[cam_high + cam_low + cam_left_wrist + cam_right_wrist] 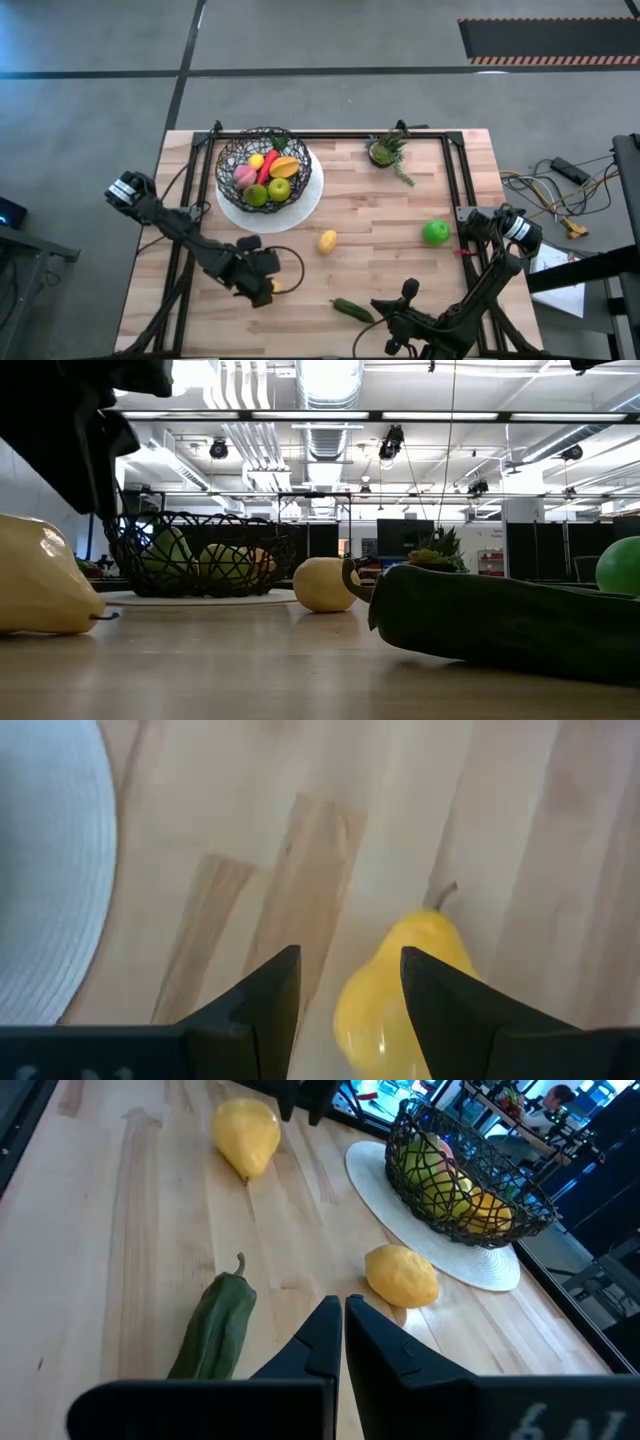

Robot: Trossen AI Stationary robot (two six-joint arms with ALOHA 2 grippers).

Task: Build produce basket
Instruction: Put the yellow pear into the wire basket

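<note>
— Where's the left claw (pixel 343 995)?
— Low over the table (pixel 400 200), part-open above a yellow pear (pixel 400 990), not gripping; the pear's base is hidden.
— Right claw (pixel 342 1330)?
— Closed, empty, beside the green pepper (pixel 213 1330); basket (pixel 262 165) far left.

My left fingers (pixel 270 1010) cover the yellow pear's (pixel 395 995) lower half; my left gripper (pixel 262 285) hides most of the pear from above.
</note>
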